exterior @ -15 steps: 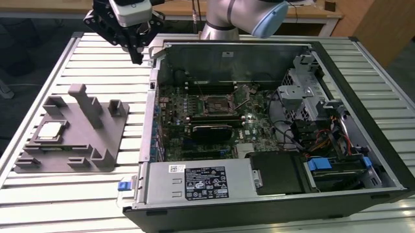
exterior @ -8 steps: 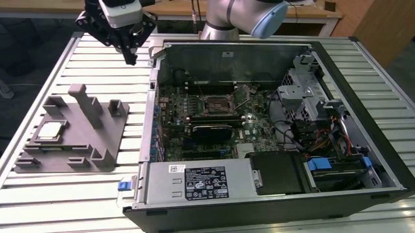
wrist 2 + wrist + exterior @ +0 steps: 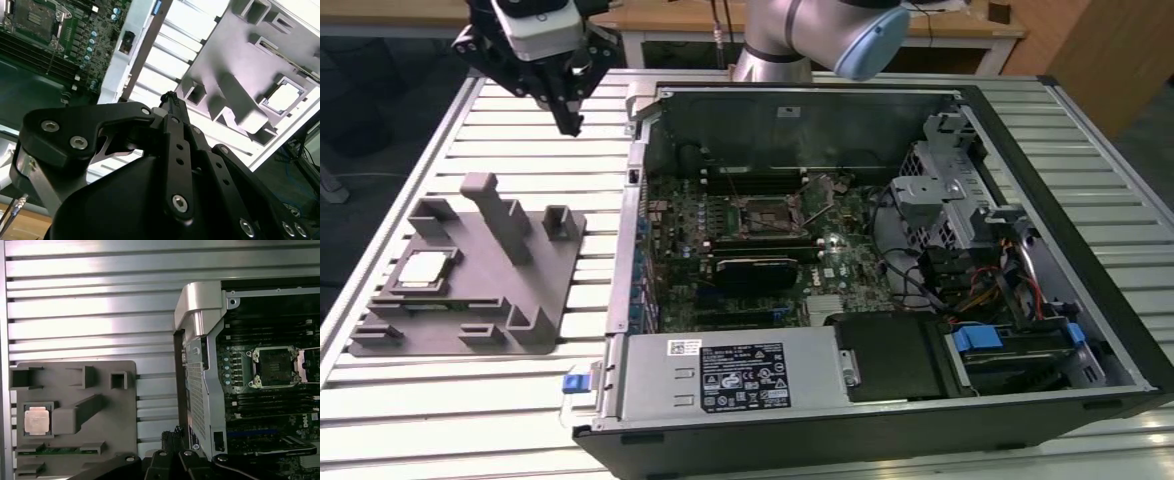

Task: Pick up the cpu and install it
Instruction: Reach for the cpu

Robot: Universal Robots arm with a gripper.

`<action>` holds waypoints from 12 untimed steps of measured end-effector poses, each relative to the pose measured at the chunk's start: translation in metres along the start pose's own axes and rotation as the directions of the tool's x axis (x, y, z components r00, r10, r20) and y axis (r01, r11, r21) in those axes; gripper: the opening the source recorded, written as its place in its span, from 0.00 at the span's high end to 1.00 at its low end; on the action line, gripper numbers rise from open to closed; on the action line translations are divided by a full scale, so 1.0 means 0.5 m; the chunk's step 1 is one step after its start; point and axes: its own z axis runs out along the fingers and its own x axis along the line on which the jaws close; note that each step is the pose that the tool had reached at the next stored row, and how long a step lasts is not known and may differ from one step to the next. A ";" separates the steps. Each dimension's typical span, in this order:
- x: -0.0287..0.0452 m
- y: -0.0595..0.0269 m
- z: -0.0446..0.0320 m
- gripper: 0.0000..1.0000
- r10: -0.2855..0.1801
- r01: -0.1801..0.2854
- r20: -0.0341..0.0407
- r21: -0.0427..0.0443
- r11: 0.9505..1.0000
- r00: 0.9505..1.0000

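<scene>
Pincer (image 3: pixel 570 125) (image 3: pixel 169 95) (image 3: pixel 172 432): tips pressed together, nothing between them, pointing straight down. In the exterior view I've got it hanging over the slatted table (image 3: pixel 467 400) at roughly 11 o'clock in the frame, touching nothing.

Nearest thing is the grey holder (image 3: pixel 544 268) (image 3: pixel 240 45) (image 3: pixel 115 440), at about 6 o'clock from the tips in the exterior view, lying flat on the slats with a tall post (image 3: pixel 496 215) standing up from it.

The cpu (image 3: pixel 427 268) (image 3: pixel 282 97) (image 3: pixel 37 420) lies flat in a square pocket at the holder's 9 o'clock edge, silvery face up, well apart from the pincer.

The computer case (image 3: pixel 626 250) is just beside the holder at its 3 o'clock, on its side with the open face up. Its near corner is at about 2 to 3 o'clock from the pincer.

Inside is the circuit board (image 3: pixel 834 255), with the socket (image 3: pixel 765 212) (image 3: pixel 35 17) (image 3: pixel 274 365) mid-board. Power supply box (image 3: pixel 720 375) is at the case's 6 o'clock, and the drive cage (image 3: pixel 947 200) with cables is at its 3 o'clock.
</scene>
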 end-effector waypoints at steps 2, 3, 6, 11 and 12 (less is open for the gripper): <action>0.009 0.000 0.001 0.89 0.000 0.000 0.000 0.000 1.000 1.000; 0.013 0.000 0.002 0.89 0.000 0.000 0.000 0.000 1.000 1.000; 0.026 -0.001 0.004 0.89 0.000 0.000 0.000 0.000 1.000 1.000; 0.051 -0.002 0.008 0.89 0.000 0.000 0.000 0.000 1.000 1.000; 0.056 -0.002 0.009 0.89 0.000 0.000 0.000 0.000 1.000 1.000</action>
